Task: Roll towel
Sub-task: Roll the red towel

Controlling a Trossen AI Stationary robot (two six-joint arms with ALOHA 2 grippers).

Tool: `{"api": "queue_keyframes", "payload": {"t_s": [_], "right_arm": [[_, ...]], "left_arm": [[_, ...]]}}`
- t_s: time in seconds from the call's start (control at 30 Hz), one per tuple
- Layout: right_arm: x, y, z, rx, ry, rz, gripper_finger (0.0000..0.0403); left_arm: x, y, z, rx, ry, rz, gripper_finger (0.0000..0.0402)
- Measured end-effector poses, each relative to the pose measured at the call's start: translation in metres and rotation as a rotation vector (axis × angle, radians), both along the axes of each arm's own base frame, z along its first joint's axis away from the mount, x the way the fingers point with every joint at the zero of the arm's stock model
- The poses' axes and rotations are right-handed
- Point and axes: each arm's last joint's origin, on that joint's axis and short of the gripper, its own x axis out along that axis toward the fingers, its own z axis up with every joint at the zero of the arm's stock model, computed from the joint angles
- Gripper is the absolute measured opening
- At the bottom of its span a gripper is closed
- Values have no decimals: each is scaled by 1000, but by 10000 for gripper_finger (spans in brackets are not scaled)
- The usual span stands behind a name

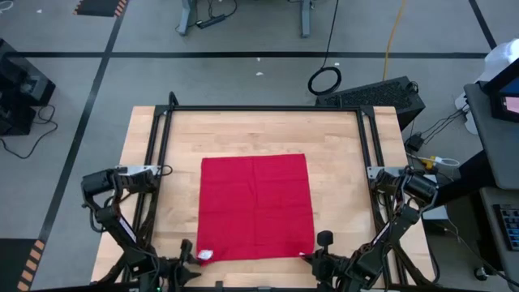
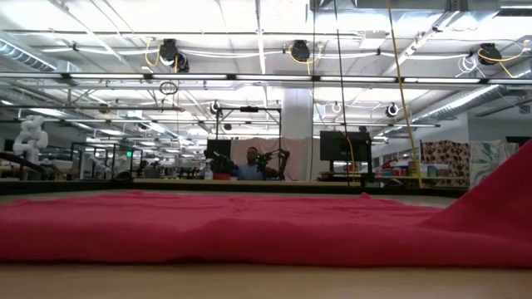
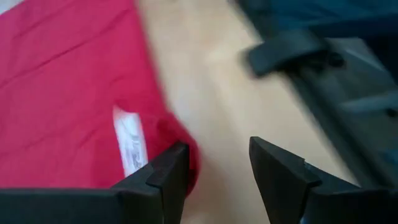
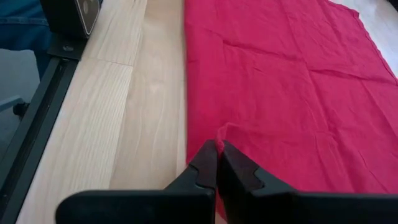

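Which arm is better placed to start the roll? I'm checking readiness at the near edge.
Right, probably. The right gripper is shut on the towel at its near corner, lifting it slightly. The left gripper is open at the tagged corner, not yet gripping.

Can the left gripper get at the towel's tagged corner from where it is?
Probably yes: the left gripper is open right at the towel corner beside the white tag, with nothing between them.

the towel (image 1: pixel 256 206) is a plain bright red cloth lying spread flat as a rough square in the middle of the table, lightly creased. a small white tag (image 3: pixel 128 140) sits at its near left corner, and its near right corner is lifted off the wood.
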Motion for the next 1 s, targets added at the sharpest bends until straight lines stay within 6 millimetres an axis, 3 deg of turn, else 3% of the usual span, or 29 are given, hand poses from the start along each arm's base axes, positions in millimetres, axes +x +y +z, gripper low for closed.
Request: {"api": "queue_keyframes", "payload": {"t_s": [0.2,0.7,1.0], "right_arm": [[0,0,0,0,0,0,0],[0,0,0,0,-2,0,0],[0,0,0,3,-4,-1,0]], "left_arm": [[-7,-6,0,-17,-9,-36,175],[7,-1,1,-101,-15,70,171],[6,0,0,-134,-1,110,95]]}}
